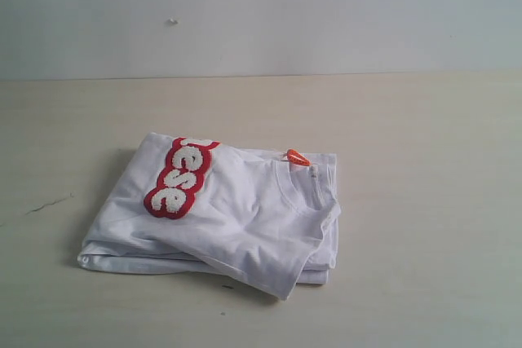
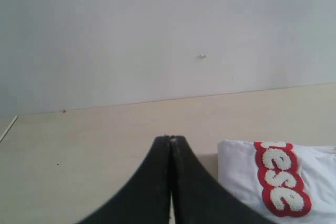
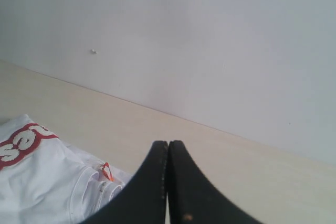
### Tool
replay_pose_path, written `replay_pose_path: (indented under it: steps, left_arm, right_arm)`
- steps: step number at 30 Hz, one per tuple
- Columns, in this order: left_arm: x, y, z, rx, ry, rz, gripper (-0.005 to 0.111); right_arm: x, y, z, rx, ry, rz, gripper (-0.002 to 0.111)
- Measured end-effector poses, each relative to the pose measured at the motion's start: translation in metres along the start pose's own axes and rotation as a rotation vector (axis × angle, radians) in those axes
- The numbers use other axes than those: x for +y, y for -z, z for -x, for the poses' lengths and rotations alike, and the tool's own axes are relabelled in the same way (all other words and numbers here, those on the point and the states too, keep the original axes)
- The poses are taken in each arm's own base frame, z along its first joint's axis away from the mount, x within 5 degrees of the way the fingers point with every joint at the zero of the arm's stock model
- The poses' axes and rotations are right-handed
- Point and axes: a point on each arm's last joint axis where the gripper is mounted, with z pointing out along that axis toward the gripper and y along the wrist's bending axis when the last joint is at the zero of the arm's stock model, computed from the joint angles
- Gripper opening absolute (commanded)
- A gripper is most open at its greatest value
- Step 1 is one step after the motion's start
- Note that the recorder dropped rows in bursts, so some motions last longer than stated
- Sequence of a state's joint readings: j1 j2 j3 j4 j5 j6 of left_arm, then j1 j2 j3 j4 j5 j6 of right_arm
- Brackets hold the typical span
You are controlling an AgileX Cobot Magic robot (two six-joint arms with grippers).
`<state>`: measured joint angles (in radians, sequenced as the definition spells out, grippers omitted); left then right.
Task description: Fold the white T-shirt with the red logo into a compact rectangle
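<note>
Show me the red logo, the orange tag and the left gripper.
red logo (image 1: 181, 178): exterior view, middle of the band.
orange tag (image 1: 297, 156): exterior view, centre of the tag.
left gripper (image 2: 171, 139): left wrist view, between the closed fingertips.

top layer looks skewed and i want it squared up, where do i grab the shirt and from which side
Probably the loose corner of the shirt, where the top layer pokes out past the stack. Come from the near right of the exterior view: free edges face there, while the logo end is a closed fold. The right end effector is shut; open it first.
</note>
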<state>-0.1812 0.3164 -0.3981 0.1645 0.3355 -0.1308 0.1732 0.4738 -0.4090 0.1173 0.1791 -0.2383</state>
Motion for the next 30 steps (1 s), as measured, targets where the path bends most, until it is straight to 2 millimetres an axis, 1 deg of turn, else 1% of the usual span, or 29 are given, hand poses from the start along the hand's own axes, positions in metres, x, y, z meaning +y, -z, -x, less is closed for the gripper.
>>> replay_pose_path:
  steps: [15, 21, 23, 24, 25, 26, 27, 28, 29, 30]
  left_arm:
    - [0.000, 0.000, 0.000, -0.002, -0.002, 0.001, 0.000]
    - [0.003, 0.012, -0.002, -0.031, 0.006, 0.034, 0.000]
    - [0.004, 0.015, -0.008, -0.039, 0.009, 0.058, 0.000]
    - [0.006, 0.016, -0.020, -0.034, 0.014, 0.091, 0.000]
    - [0.007, 0.016, -0.026, -0.027, 0.016, 0.108, 0.000]
    - [0.007, 0.015, -0.042, -0.028, 0.020, 0.137, 0.000]
    - [0.008, 0.014, -0.050, -0.031, 0.025, 0.146, 0.000]
    - [0.008, 0.012, -0.063, -0.061, 0.040, 0.161, 0.000]
    - [0.007, 0.011, -0.068, -0.073, 0.048, 0.164, 0.000]
    - [0.008, 0.010, -0.081, -0.083, 0.076, 0.177, 0.000]
  right_arm:
    - [0.000, 0.000, 0.000, 0.005, -0.002, 0.001, 0.000]
    - [0.000, 0.000, -0.001, 0.007, -0.002, 0.002, 0.000]
    - [0.000, 0.000, -0.001, 0.007, -0.002, 0.002, 0.000]
    - [0.000, 0.000, -0.001, 0.007, -0.002, 0.002, 0.000]
    - [0.000, 0.000, -0.001, 0.007, -0.002, 0.002, 0.000]
    - [0.000, 0.000, -0.001, 0.007, -0.002, 0.002, 0.000]
    - [0.000, 0.000, -0.001, 0.007, -0.002, 0.002, 0.000]
    - [0.000, 0.000, -0.001, 0.007, -0.004, 0.002, 0.000]
    - [0.000, 0.000, -0.001, 0.007, -0.004, 0.002, 0.000]
    - [0.000, 0.000, -0.001, 0.007, -0.004, 0.002, 0.000]
